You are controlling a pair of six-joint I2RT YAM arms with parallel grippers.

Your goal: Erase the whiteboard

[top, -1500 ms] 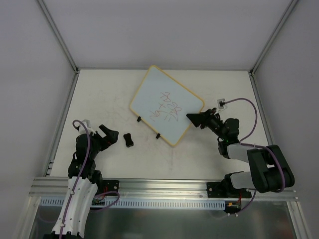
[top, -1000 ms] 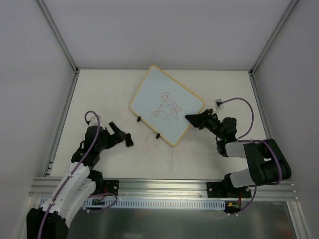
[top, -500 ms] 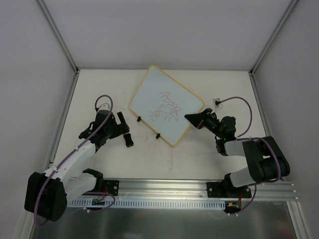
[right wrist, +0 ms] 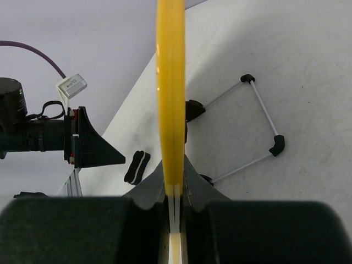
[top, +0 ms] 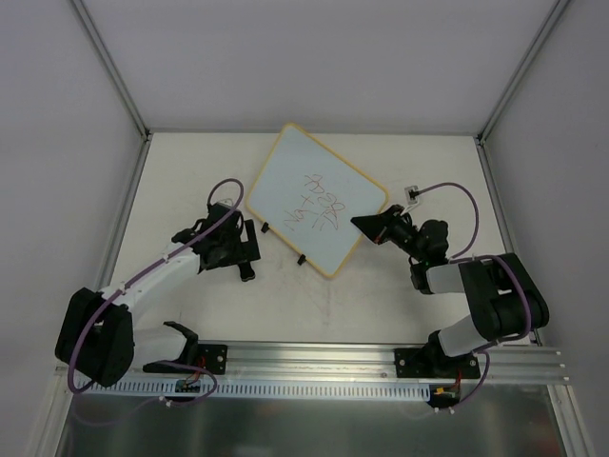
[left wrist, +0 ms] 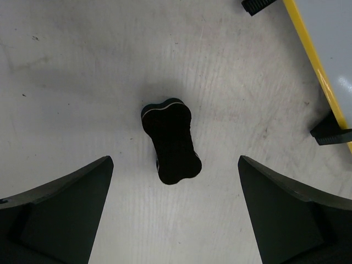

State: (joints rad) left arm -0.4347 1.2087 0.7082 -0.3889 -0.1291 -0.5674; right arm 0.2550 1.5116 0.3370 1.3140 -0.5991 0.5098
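The whiteboard [top: 317,198], pale with a yellow rim and red scribbles, lies turned at an angle on the table's far middle. My right gripper [top: 360,225] is shut on its right edge. The right wrist view shows that yellow rim [right wrist: 170,82] edge-on, pinched between the jaws of the right gripper [right wrist: 175,165]. A small black eraser [top: 246,270] lies left of the board. My left gripper [top: 244,244] hovers open just above it. From the left wrist, the eraser [left wrist: 170,140] sits between the wide-spread fingers of the left gripper [left wrist: 174,158], touching neither.
Two black stand feet [left wrist: 330,132] stick out from the board's near edge. A wire stand [right wrist: 258,126] shows under the board. A white camera with a purple cable [top: 416,197] sits on my right arm, right of the board. A metal rail [top: 314,357] runs along the front edge.
My left arm has swung from the table's left side to right over the eraser, staying open. My right gripper has closed on the board's edge.
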